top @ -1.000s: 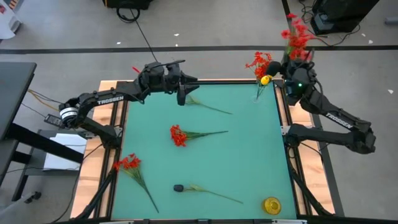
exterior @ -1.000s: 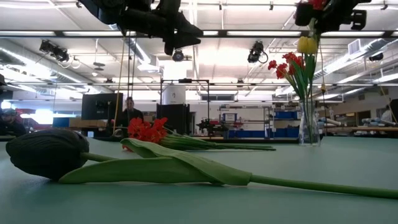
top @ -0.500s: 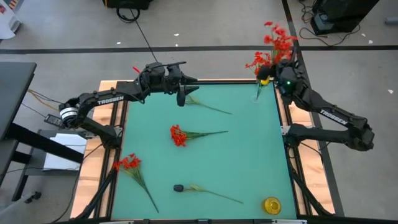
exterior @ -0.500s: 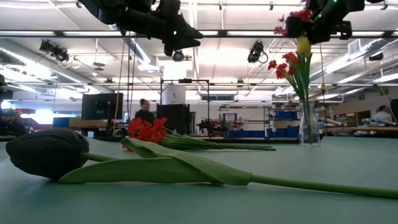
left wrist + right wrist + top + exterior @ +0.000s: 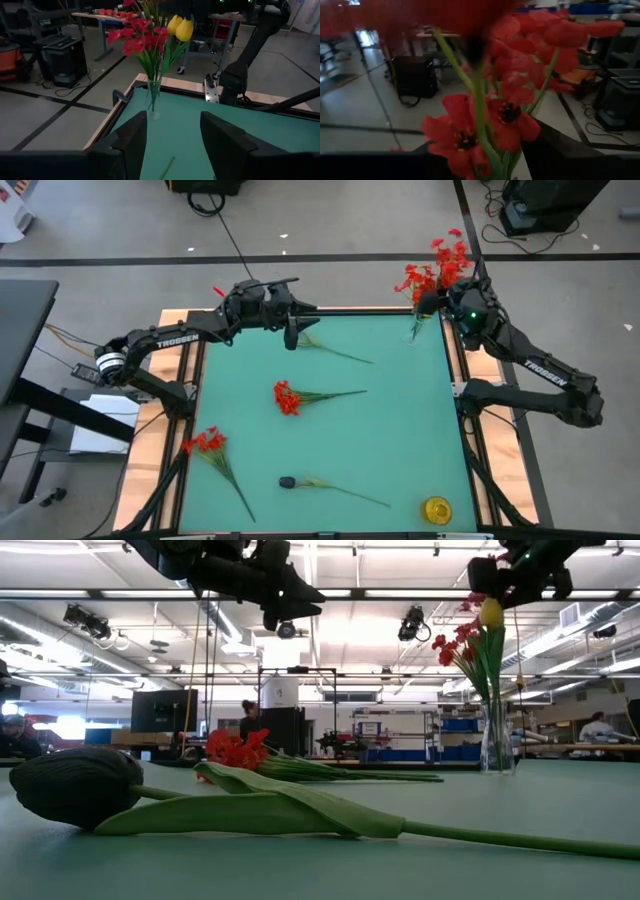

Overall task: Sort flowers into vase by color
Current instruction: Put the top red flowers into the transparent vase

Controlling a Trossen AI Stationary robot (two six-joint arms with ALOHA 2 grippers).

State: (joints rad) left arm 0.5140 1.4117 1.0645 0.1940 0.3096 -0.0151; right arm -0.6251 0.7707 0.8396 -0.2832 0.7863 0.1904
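Note:
A clear glass vase (image 5: 415, 330) (image 5: 497, 740) (image 5: 152, 102) stands at the table's far right corner and holds red blooms and yellow tulips (image 5: 179, 27). My right gripper (image 5: 452, 300) (image 5: 477, 152) hovers right over that bunch. Its fingers are apart, and a red flower's green stem (image 5: 479, 120) runs down between them. That flower's bloom (image 5: 450, 255) (image 5: 470, 603) sits just above the bunch. My left gripper (image 5: 291, 338) (image 5: 172, 132) waits open above the far left of the table. Two red flowers (image 5: 287, 397) (image 5: 205, 442) and a dark-headed one (image 5: 287, 481) lie on the mat.
Another green stem (image 5: 335, 352) lies on the mat beside my left gripper. A round yellow object (image 5: 437, 508) sits at the near right corner. The dark bud (image 5: 80, 785) and its leaf fill the low view's foreground. People stand in the room beyond the table.
My right gripper has brought the red flower from beyond the table's far right corner leftward to a spot over the vase, tipping it on the way. In the last half second the bloom has sunk toward the bunch while the gripper has stayed high.

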